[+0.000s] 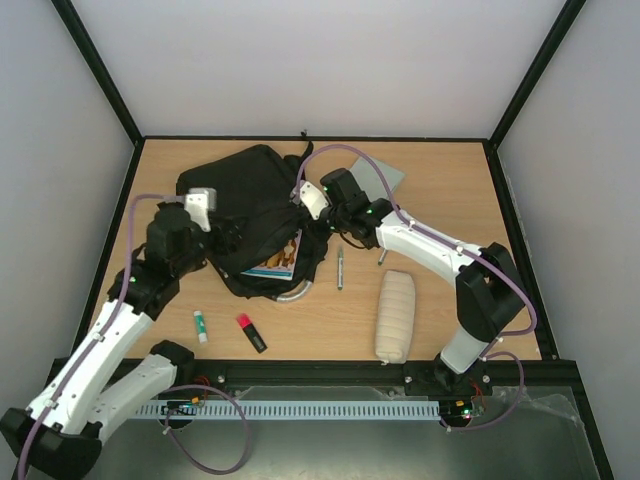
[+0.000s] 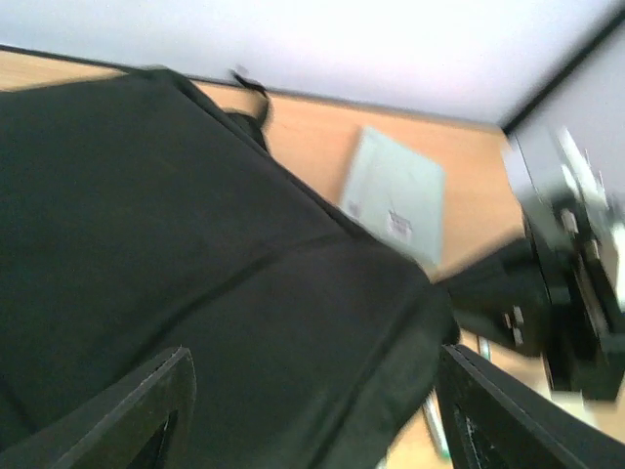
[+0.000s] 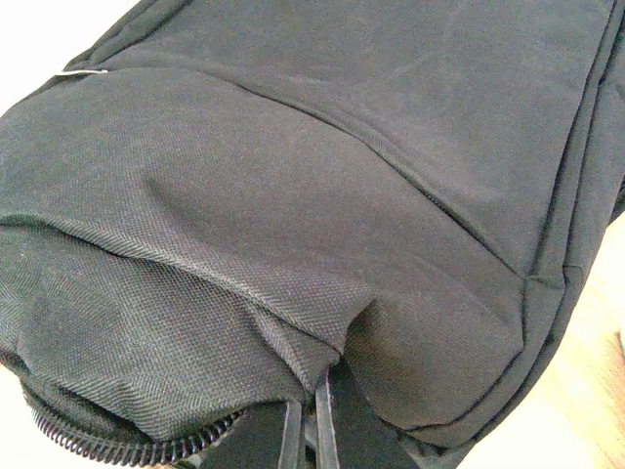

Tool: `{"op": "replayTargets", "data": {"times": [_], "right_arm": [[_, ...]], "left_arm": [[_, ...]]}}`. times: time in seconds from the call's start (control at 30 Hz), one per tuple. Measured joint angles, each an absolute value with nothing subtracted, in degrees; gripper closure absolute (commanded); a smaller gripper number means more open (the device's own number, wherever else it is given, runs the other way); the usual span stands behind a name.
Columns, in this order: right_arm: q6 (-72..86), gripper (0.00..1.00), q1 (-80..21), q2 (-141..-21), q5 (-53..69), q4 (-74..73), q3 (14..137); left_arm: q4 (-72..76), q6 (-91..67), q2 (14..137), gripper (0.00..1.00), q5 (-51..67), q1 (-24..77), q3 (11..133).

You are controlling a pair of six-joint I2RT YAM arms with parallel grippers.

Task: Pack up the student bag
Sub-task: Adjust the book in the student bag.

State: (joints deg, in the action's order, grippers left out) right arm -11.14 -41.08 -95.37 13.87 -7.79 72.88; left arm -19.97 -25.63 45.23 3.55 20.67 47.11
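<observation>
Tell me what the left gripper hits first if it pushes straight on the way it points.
The student bag: its black fabric fills the space just ahead of the open left gripper. Contact looks near, though depth is hard to judge.

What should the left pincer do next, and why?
Probably close on the student bag beneath it. The left pincer hangs open over the fabric, the right pincer is shut on the bag's edge by the zipper, and a book pokes out of the opening.
</observation>
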Motion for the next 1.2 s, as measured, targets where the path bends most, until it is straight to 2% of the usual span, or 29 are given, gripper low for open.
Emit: {"op": "replayTargets", "data": {"times": [0.2,0.5,0.57,0.67,0.77,0.87,0.9,0.97,1.03,1.1,1.2], "right_arm": [[-11.7,0.99,-41.1,-95.7,13.4,-8.3,74.1],[-13.0,0.99,-41.1,-97.1,13.0,-10.4,77.4],[-13.3,0.99,-41.1,-97.1,12.8,-10.5,77.4],[-13.9,0.99,-41.1,-97.1,12.5,-11.0,77.5],[-14.4,0.99,-41.1,-97.2,12.2,-11.7,78.0],[-14.6,0.97,-41.1,-97.3,11.9,-12.0,78.3],[-14.7,0.93,-41.0,-97.3,11.9,-12.2,78.4],[-14.9,0.77,-40.9,-97.2,11.7,-12.4,78.4],[-14.8,0.66,-40.9,-97.2,11.9,-13.2,78.7],[-15.7,0.63,-40.9,-96.7,12.2,-14.3,78.8],[-17.6,0.64,-41.6,-94.0,11.7,-15.1,77.5]], "left_arm": [[-20.1,-13.6,50.0,0.32,7.6,29.4,44.2],[-20.1,-4.9,58.7,0.34,5.4,30.6,44.3],[-20.0,-4.3,60.1,0.40,4.5,30.6,44.3],[-19.2,-3.5,61.6,0.60,3.2,30.6,44.3],[-17.7,-2.7,63.3,0.69,1.8,30.7,44.3],[-17.3,-2.7,65.2,0.82,1.5,30.6,45.4],[-17.4,-2.4,65.8,0.86,1.5,30.7,46.0],[-17.4,-2.6,66.4,0.90,1.5,30.6,47.0],[-17.1,-2.5,66.7,0.93,1.3,30.6,47.3],[-16.9,-2.8,66.6,0.95,1.0,30.6,47.3],[-15.5,-3.0,65.3,0.97,0.8,30.6,46.7]]}}
